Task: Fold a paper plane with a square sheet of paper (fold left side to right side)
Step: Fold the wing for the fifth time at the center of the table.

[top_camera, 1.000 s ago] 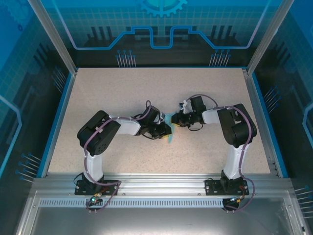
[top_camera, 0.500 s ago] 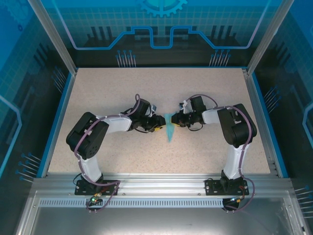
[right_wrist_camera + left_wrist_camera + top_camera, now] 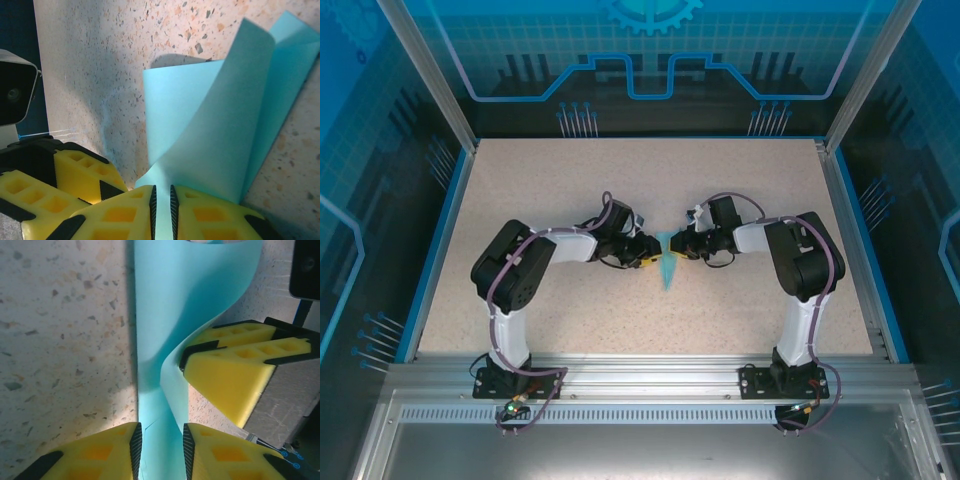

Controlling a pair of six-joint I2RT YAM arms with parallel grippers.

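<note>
1. Top external view: the partly folded turquoise sheet of paper [image 3: 666, 268] is lying mid-way across the speckled table [image 3: 570, 190], between both arms.
2. The right gripper [image 3: 161, 190] is pinching a raised flap of the sheet, which is curling up off the surface.
3. The left gripper [image 3: 162, 432] is straddling the sheet's flat strip with its fingers slightly apart; I cannot tell whether they are clamping it.

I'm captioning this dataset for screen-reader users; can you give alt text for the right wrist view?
The right gripper pinches a folded turquoise paper at the bottom of the view, and the paper's layers curl up off the speckled table. The left gripper, with yellow fingers, sits at lower left.
</note>
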